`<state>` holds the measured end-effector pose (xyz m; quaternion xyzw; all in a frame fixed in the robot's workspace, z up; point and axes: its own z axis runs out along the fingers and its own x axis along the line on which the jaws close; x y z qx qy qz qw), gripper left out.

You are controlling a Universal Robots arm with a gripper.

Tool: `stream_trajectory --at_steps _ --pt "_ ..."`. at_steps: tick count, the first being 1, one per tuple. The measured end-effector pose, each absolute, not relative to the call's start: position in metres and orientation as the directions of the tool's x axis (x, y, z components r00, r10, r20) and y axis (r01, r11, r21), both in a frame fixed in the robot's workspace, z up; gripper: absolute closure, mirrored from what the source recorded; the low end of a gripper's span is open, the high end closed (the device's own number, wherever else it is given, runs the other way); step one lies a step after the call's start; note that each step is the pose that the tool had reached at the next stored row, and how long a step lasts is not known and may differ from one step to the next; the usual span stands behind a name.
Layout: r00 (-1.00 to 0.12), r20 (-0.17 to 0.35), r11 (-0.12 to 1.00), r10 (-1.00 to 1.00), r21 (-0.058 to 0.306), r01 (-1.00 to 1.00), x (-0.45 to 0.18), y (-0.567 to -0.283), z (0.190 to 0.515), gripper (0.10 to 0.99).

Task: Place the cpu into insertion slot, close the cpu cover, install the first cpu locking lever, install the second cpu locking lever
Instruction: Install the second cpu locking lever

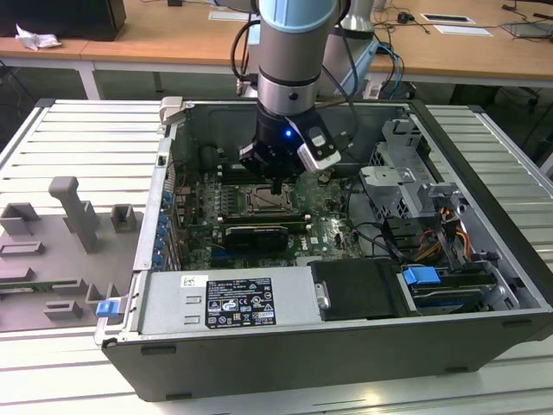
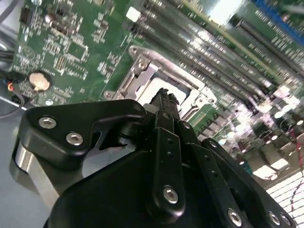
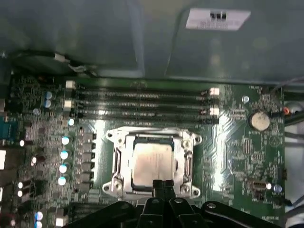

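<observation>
pincer (image 3: 163, 184) fingers pressed together, empty, tips hiding one edge of the cpu (image 3: 151, 163) under the cpu cover (image 3: 183, 142)

Even overhead light — glare streaks on memory slots (image 2: 213, 57), soft blur.

Arm (image 1: 289, 60): thick silver-grey cylinder, pale blue cap band at top, dark ring below, black cables trailing behind. Small blue light on the black wrist block. Gripper (image 2: 164, 97): matte black linkage fingers (image 2: 166, 142) fastened with silver screws.
</observation>
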<state>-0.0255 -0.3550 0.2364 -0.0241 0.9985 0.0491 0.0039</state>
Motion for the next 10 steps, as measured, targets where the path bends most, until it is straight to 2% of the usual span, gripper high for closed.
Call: stream_trajectory --at_steps 4,10 --pt "-0.999 -0.01 0.994 -0.047 0.098 -0.048 -0.03 -0.373 0.235 0.98" --pt "-0.999 -0.01 0.994 -0.047 0.098 -0.048 -0.05 -0.375 0.229 0.98"
